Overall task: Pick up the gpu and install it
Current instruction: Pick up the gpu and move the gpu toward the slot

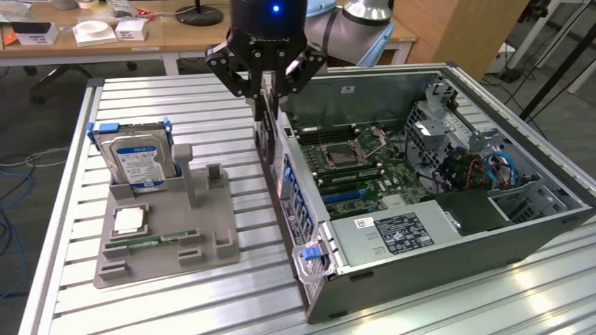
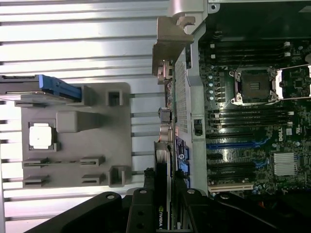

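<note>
The gpu (image 1: 267,136), a slim dark card, hangs edge-on from my gripper (image 1: 268,87), whose fingers are shut on its upper end. It sits just above the open computer case's (image 1: 521,230) wall on the exterior view's left, beside the motherboard (image 1: 359,171). In the wrist view the gpu (image 2: 163,160) runs out from between the black fingers (image 2: 141,204), with its silver bracket (image 2: 171,46) at the far end, over the case's edge next to the motherboard's expansion slots (image 2: 231,167).
A grey parts holder (image 1: 200,230) on the slatted aluminium table (image 1: 186,307) carries an upright hard drive (image 1: 138,162), a CPU (image 1: 128,221) and a green memory stick (image 1: 149,242). A wooden desk (image 1: 112,38) with boxes stands behind the table.
</note>
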Robot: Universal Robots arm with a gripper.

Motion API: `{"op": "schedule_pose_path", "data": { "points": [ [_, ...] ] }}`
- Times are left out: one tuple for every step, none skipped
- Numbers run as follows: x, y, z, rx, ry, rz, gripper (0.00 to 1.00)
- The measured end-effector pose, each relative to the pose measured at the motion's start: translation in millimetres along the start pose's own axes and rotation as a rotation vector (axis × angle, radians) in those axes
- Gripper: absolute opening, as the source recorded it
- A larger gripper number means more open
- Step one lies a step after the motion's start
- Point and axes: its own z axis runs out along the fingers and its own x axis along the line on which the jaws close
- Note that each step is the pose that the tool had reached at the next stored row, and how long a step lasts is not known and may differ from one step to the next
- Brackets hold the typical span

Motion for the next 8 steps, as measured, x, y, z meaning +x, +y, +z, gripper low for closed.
{"op": "schedule_pose_path", "data": {
  "points": [
    [-0.5, 0.0, 0.0, 0.0, -0.0001, 0.0, 0.26],
    [-1.1, 0.1, 0.0, 0.0, 0.0, 0.0, 0.26],
    [-1.6, 0.1, 0.0, 0.0, 0.0, 0.0, 0.26],
    [-2.1, 0.1, 0.1, 0.0, 0.0, 0.0, 0.26],
    [-2.7, 0.2, 0.1, 0.0, 0.0, 0.0, 0.26],
    [-3.2, 0.2, 0.1, 0.0, 0.0, 0.0, 0.26],
    [-3.8, 0.3, 0.1, 0.0, 0.0, 0.0, 0.26],
    [-4.3, 0.3, 0.1, 0.0, -0.0001, 0.0, 0.26]
  ]
}}
